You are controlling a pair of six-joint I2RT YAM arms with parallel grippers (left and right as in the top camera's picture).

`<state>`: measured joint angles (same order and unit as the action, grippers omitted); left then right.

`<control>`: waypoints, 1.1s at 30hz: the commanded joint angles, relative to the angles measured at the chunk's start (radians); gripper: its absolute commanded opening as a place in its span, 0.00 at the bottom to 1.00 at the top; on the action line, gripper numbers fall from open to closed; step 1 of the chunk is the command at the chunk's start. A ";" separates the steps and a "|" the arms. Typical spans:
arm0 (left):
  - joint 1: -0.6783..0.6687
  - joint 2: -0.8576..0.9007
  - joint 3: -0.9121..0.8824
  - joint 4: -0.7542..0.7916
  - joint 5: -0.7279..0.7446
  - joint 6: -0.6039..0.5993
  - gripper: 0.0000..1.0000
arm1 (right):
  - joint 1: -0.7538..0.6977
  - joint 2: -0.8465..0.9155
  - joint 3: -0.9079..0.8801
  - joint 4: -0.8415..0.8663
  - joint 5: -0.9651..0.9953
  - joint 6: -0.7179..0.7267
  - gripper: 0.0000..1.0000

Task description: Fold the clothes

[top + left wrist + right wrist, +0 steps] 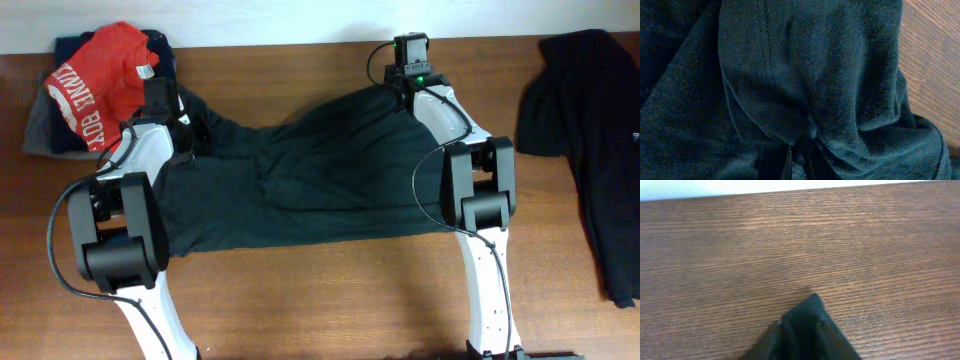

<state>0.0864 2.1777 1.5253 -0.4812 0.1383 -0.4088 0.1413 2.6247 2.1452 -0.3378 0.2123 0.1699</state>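
A brown wood-grain table (300,300) ran up to a strip of white wall (250,18) at its far edge. Across the middle of it lay the black short-sleeved cotton T-shirt (300,170), plain dark side up. Its long axis ran side to side between the two arms, with creases gathering near its centre. Its near edge lay roughly straight along the table, while its far edge rose towards the right. Which end was the collar could not be told.

The left gripper (797,152) stood at the shirt's far-left end, fingers pressed together on a bunched fold of the dark cloth, which filled nearly all of the left wrist view. The right gripper (801,327) stood at the shirt's far-right corner near the table's back edge. It was still closing on a small peak of black fabric that poked out past its fingertips over bare wood.

Behind the left arm, a crumpled red tee with white lettering (100,85) lay on a small pile of dark clothes (45,135). Well apart on the right lay another dark garment (590,130).
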 commanded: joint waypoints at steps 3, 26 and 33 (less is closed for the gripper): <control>0.005 0.017 0.012 0.002 -0.015 0.013 0.11 | 0.002 0.034 0.030 -0.056 0.081 0.026 0.04; 0.005 -0.220 0.048 -0.079 -0.015 0.120 0.01 | -0.004 0.027 0.599 -0.652 0.080 0.026 0.04; 0.003 -0.270 0.048 -0.179 -0.014 0.119 0.01 | -0.006 0.006 0.599 -0.746 0.080 0.080 0.04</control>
<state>0.0864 1.9388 1.5558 -0.6323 0.1310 -0.3061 0.1402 2.6610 2.7174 -1.0615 0.2764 0.2008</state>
